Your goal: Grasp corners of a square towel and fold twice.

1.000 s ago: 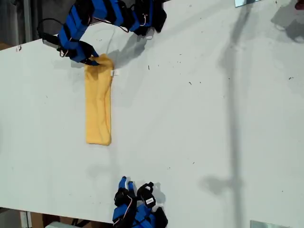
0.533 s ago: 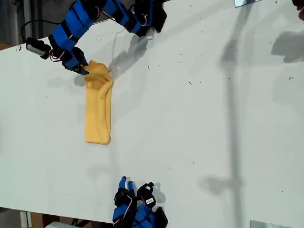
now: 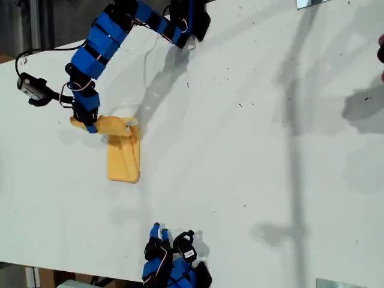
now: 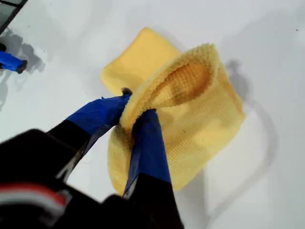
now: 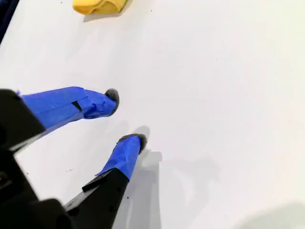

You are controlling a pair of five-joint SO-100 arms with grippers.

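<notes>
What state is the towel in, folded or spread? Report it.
Folded. The towel lies as a narrow strip on the table, and my first gripper, jaws shut on one end, is doubling it over itself.

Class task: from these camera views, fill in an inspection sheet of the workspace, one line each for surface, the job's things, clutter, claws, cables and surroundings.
Surface: white table, small dark specks, long shadows.
Job's things: yellow towel folded into a narrow strip; one end lifted and curled over, white tag at that end.
Clutter: nothing seen.
Claws: my first gripper shut on the towel's raised end; my second gripper open over bare table, apart from the cloth.
Cables: thin wires along the upper arm in the exterior view.
Surroundings: dark floor beyond the table edge at the exterior view's top left.
</notes>
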